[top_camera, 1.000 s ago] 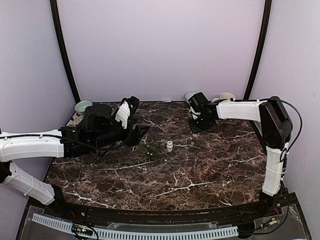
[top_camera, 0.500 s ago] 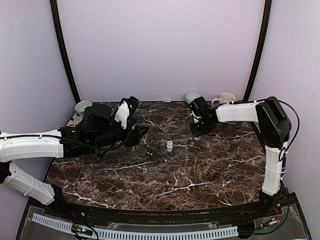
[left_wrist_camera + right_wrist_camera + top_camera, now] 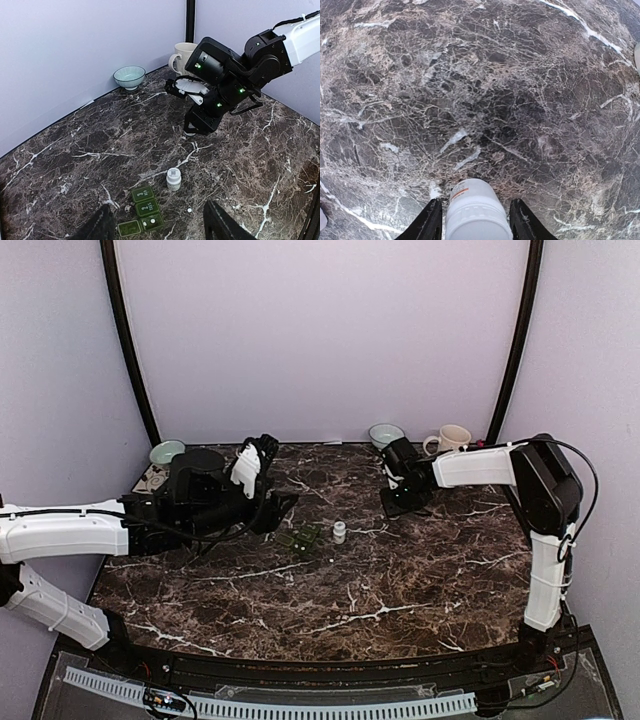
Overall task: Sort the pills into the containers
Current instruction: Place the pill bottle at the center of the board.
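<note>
We find the left gripper (image 3: 159,206) spread wide and empty over the veined marble table (image 3: 75,165). The right gripper (image 3: 475,200) straddles a smooth white cylindrical bottle (image 3: 477,215); we cannot tell whether it grips.

Worktop (image 3: 420,590), passage reckoned from the centre bottle (image 3: 339,532). Obstacles: green pill organiser (image 3: 301,539) just left; loose white pill (image 3: 189,210) just beside; left pincer (image 3: 282,506) and its arm further left; right pincer (image 3: 397,503) behind-right, straddling a second bottle (image 3: 477,210); bowl (image 3: 385,434) and mug (image 3: 452,438) far behind. Free: bare marble in front and front-right.
</note>
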Action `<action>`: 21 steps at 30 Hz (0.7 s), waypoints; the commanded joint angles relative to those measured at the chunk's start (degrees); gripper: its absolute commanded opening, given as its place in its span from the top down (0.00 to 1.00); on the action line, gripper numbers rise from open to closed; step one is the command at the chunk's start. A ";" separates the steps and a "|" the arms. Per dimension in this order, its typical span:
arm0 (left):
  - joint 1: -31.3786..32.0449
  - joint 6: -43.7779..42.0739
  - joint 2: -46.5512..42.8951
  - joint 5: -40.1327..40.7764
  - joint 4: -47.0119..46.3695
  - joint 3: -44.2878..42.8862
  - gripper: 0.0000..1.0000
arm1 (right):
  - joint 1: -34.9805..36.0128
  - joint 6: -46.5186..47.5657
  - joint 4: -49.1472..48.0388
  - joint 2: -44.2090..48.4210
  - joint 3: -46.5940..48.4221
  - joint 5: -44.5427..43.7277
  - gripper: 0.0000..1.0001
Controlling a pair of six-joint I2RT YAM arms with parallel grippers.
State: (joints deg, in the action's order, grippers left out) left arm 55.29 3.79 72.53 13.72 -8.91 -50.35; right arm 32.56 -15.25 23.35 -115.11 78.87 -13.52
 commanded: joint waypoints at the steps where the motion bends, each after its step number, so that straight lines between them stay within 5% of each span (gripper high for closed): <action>1: 0.17 -0.45 -0.02 0.48 -0.40 -0.58 0.38 | -0.39 -0.28 -0.48 1.56 0.04 -0.01 0.52; 14: -0.40 0.37 -1.35 2.00 -0.75 0.25 0.35 | -0.33 1.63 -1.81 10.28 -0.20 -1.44 0.44; 16: -0.49 0.42 -1.77 3.31 -0.97 0.13 0.33 | -0.09 2.67 -3.78 13.24 -0.76 -1.79 0.36; 20: -1.68 0.85 -3.62 4.06 -2.20 0.38 0.26 | 0.17 4.11 -8.22 19.68 -0.92 -5.48 0.01; 21: -2.24 1.25 -4.20 3.51 -2.59 0.46 0.26 | 0.22 4.54 -10.42 21.24 -1.30 -6.02 0.00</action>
State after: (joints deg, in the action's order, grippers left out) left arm 54.50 3.90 71.92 16.34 -8.99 -50.35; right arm 32.58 -12.62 21.04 -100.03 78.30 -15.81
